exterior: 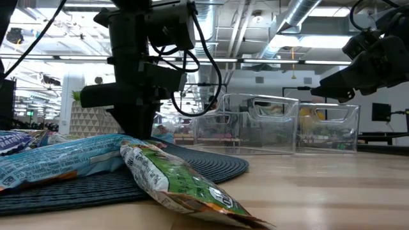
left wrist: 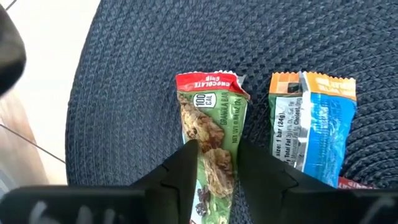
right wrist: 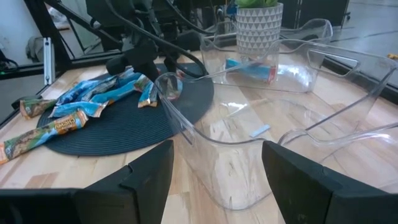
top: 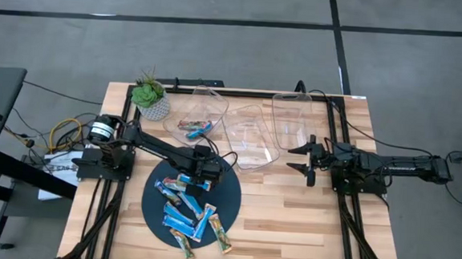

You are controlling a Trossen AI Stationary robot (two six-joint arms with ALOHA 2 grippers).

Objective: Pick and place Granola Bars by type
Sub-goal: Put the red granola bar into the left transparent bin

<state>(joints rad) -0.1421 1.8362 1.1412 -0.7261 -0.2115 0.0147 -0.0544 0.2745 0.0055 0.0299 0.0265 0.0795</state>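
Several granola bars point(top: 187, 215) in blue, green and orange wrappers lie flat on a dark round mat point(top: 231, 195). My left gripper point(top: 202, 174) is down at the mat's far part, closing on a green bar with a red end point(left wrist: 211, 109). A blue and orange bar point(left wrist: 314, 121) lies right beside it. A blue bar and a red and green bar lie in the left clear bin point(top: 204, 104). My right gripper point(top: 303, 160) waits open above the table, right of the middle bin point(top: 250, 143). My left gripper point(left wrist: 217, 152) has the green bar between its two fingers point(left wrist: 186, 168), partway along its length point(left wrist: 217, 146). The fingers come from above and stand on its two long sides. The bar's red end point(left wrist: 208, 81) lies on the mat.
Three clear bins stand along the table's far side, the right one point(top: 292, 117) and the middle one holding no bars. A potted plant point(top: 151, 96) stands at the far left corner. Bare wood point(top: 290, 221) lies right of the mat. A green bar point(exterior: 185, 185) overhangs the mat's near edge.
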